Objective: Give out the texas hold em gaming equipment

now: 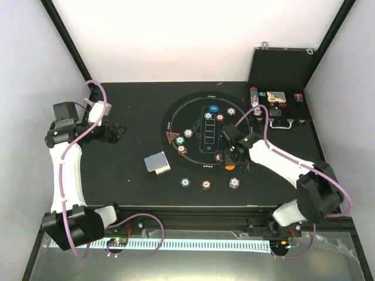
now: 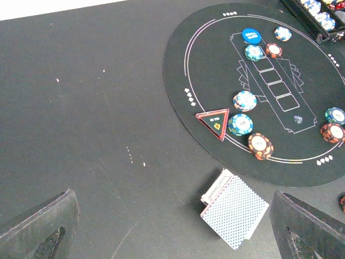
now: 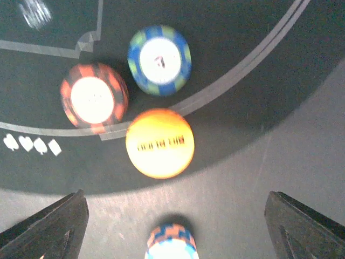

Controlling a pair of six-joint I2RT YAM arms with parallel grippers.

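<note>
**A:** Where's the orange button [image 3: 159,143]?

**B:** Flat on the mat [image 2: 207,65], over its printed border line, just beside a red chip [image 3: 94,97] and a blue-green chip [image 3: 159,60]. I'd say it marks that seat.

**A:** And the right end effector [image 3: 175,210]?

**B:** Above the button, fingers spread wide, gripping nothing.

**A:** The left end effector [image 2: 172,218]?

**B:** Also wide and empty, over bare desk [image 1: 129,105] near the deck of cards [image 2: 234,212]. The deck lies off the mat, probably awaiting dealing.

**A:** Anything in the way?

**B:** Another chip [image 3: 171,244] lies on the desk near the button, between the right fingers. A careless descent could knock it.
</note>
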